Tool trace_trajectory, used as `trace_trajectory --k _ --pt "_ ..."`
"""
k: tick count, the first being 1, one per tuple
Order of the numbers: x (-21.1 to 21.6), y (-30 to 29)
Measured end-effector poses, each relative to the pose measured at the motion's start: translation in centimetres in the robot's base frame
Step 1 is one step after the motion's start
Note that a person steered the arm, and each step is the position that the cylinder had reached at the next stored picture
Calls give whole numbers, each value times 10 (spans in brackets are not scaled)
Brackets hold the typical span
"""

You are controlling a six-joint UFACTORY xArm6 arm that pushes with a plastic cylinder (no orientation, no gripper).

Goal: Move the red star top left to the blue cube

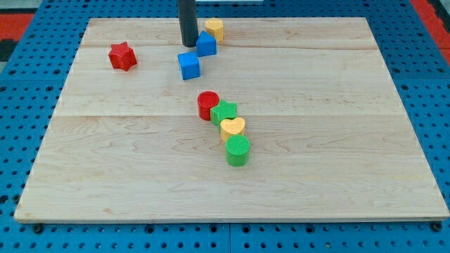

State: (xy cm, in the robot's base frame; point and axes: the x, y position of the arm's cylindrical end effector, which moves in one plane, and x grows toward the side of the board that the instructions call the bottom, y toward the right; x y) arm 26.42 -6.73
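Note:
The red star (121,56) lies near the board's upper left. The blue cube (189,65) sits to its right, about a hand's width away. A second blue block (206,44) of unclear shape lies just up and right of the cube. My tip (188,45) stands at the top centre, touching or nearly touching that second blue block's left side, just above the cube and well to the right of the red star.
A yellow block (215,29) sits behind the second blue block. A red cylinder (208,105), green star (225,112), yellow heart (232,128) and green cylinder (238,150) form a diagonal chain at the centre of the wooden board (351,140).

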Motion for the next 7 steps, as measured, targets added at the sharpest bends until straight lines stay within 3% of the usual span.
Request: trace_trajectory --k 1,6,7 --pt "0 -2" --pt "0 -186" --pt "39 -189"
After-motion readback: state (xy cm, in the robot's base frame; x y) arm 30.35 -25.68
